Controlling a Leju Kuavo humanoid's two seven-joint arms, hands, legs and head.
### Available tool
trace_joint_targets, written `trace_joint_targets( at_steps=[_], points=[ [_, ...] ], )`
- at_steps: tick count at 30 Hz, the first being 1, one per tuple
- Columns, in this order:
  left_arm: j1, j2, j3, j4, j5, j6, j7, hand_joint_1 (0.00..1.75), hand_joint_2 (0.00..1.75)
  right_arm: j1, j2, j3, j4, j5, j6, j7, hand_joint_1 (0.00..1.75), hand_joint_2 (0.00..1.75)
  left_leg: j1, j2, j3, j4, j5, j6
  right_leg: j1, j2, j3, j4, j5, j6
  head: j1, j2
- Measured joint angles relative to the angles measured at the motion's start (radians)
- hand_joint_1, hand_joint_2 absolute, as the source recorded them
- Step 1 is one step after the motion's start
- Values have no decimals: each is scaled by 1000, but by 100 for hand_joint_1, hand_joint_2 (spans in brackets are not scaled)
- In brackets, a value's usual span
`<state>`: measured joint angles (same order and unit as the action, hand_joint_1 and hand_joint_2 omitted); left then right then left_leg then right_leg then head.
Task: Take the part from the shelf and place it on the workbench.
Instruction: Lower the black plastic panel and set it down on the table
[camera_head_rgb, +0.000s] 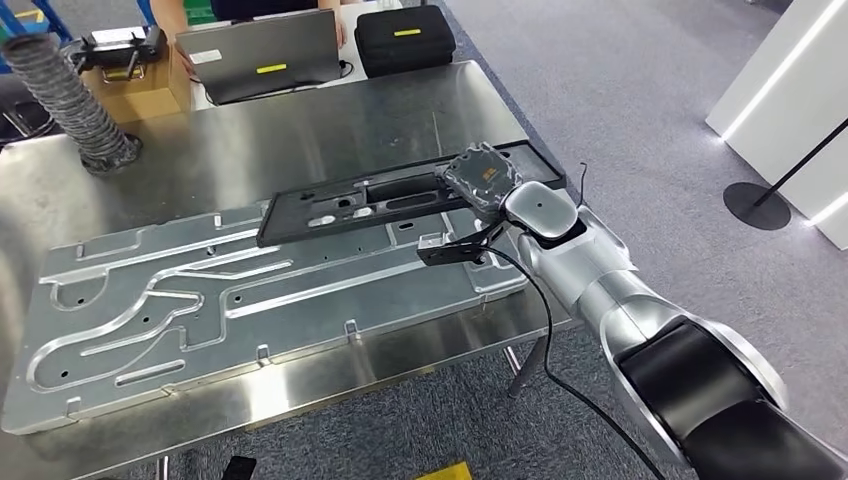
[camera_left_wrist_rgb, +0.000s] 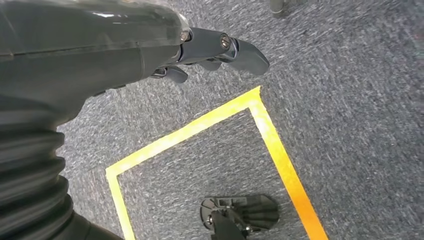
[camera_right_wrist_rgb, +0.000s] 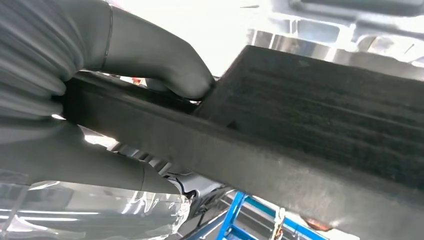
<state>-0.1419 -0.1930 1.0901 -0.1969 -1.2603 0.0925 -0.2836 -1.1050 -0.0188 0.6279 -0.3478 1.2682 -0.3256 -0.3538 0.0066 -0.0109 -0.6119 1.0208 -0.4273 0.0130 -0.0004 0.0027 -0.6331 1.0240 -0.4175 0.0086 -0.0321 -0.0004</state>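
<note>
The right hand (camera_head_rgb: 482, 178) grips the right end of the long black part (camera_head_rgb: 370, 202), its fingers (camera_right_wrist_rgb: 165, 60) wrapped around the edge. The part is held above the far edge of a grooved metal plate (camera_head_rgb: 200, 300) resting on the steel table (camera_head_rgb: 300, 130). The left hand (camera_left_wrist_rgb: 100, 50) hangs over grey carpet marked with yellow tape (camera_left_wrist_rgb: 270, 135), its fingers (camera_left_wrist_rgb: 235, 50) loosely extended, holding nothing. At the table's far side sit a laptop (camera_head_rgb: 260, 55), a black case (camera_head_rgb: 405, 40) and a ribbed hose (camera_head_rgb: 75, 100).
</note>
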Motion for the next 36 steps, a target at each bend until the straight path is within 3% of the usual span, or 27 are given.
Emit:
trace_joint_targets(
  at_steps=[1,3,5,8,9,10,11,13,15,19,21,23,24,25,26,28,30,32,34,36],
  points=[
    [-1,-1,-2,0,-1,0,-1,0,175,2,2,0,0,-2,0,-4,173,175,-1,0,0,-1,0,-5,3,0,2,-4,-2,-3,0,0],
    [-2,-2,-4,0,-2,0,-1,0,175,7,3,0,-1,-3,0,-9,86,87,0,2,1,1,-6,-15,-1,0,7,-12,1,-11,0,0],
    [-3,-2,-6,0,-4,0,-2,0,175,9,6,0,-2,-6,1,-12,0,0,1,3,-19,51,-39,-26,-7,-2,13,-22,4,-21,0,0],
    [-2,-2,-9,0,-12,5,-2,0,175,14,13,0,-3,-14,2,-14,0,0,7,5,-105,236,-122,-40,-7,-1,16,-23,3,-28,0,0],
    [-2,-2,-9,0,-12,6,-1,0,175,17,14,0,-3,-15,3,-15,0,0,9,5,-124,271,-127,-43,-8,-1,17,-22,2,-27,0,0],
    [-2,-2,-9,0,-8,6,-1,0,131,20,15,0,-3,-16,3,-15,0,0,10,5,-125,268,-112,-45,-8,-1,18,-21,1,-26,0,0],
    [-3,-2,-9,0,-4,5,0,0,87,22,16,0,-3,-17,4,-15,0,0,13,5,-107,226,-81,-47,-9,-1,20,-19,-2,-23,0,0],
    [-3,-2,-9,0,2,0,1,0,0,21,17,0,-3,-18,4,-15,0,0,15,6,-44,91,-17,-47,-9,0,21,-11,-9,-15,0,0],
    [-4,-3,-9,0,4,-6,1,0,0,20,18,0,-3,-19,4,-15,0,0,14,6,-8,15,3,-36,-5,1,19,-5,-13,-5,0,0],
    [-5,-3,-8,0,6,-10,4,0,0,19,16,0,-3,-27,5,-16,0,0,12,5,-4,3,5,-8,-9,1,12,9,-25,16,0,0],
    [-6,-4,-8,0,6,-11,4,0,0,17,14,0,-3,-31,6,-15,0,0,14,6,-2,-1,8,2,-12,0,-24,92,-74,25,0,0],
    [-7,-4,-8,0,6,-12,3,0,0,19,13,0,-3,-33,9,-15,0,0,12,8,-3,-1,8,7,-12,0,-86,223,-130,29,0,0],
    [-7,-4,-8,0,6,-13,1,0,0,22,12,0,-2,-33,12,-15,0,0,12,7,-2,-1,8,7,-12,0,-107,266,-140,30,0,0],
    [-7,-4,-8,0,6,-15,0,0,0,23,10,0,-2,-34,14,-15,0,0,12,7,-2,-1,8,8,-12,0,-111,274,-132,29,0,0],
    [-7,-4,-8,0,7,-17,-2,0,0,23,9,0,-2,-36,17,-15,0,0,11,6,-1,-1,8,8,-12,0,-96,242,-107,26,0,0],
    [-7,-6,-7,0,8,-21,-4,0,0,18,6,0,-2,-42,20,-14,0,0,9,5,0,0,7,6,-9,0,-30,107,-44,14,0,0],
    [-8,-7,-7,0,11,-22,-7,0,0,9,5,-1,-3,-52,23,-12,0,0,5,5,0,0,7,0,-3,-2,16,10,-14,4,0,0],
    [-9,-8,-7,0,13,-23,-10,0,0,4,2,-3,-3,-63,27,-9,0,0,4,6,0,-1,7,-11,2,-3,23,-8,-13,-2,0,0],
    [-9,-9,-7,0,17,-23,-10,0,0,-1,-3,-5,-4,-71,33,-6,0,0,6,6,-4,6,-1,-22,-2,-3,27,-17,-8,-12,0,0],
    [-8,-9,-7,0,21,-24,-11,0,0,-11,-7,-7,-6,-76,40,-5,0,0,7,7,-33,76,-47,-32,-8,-4,30,-25,-2,-21,0,0]
  ],
)
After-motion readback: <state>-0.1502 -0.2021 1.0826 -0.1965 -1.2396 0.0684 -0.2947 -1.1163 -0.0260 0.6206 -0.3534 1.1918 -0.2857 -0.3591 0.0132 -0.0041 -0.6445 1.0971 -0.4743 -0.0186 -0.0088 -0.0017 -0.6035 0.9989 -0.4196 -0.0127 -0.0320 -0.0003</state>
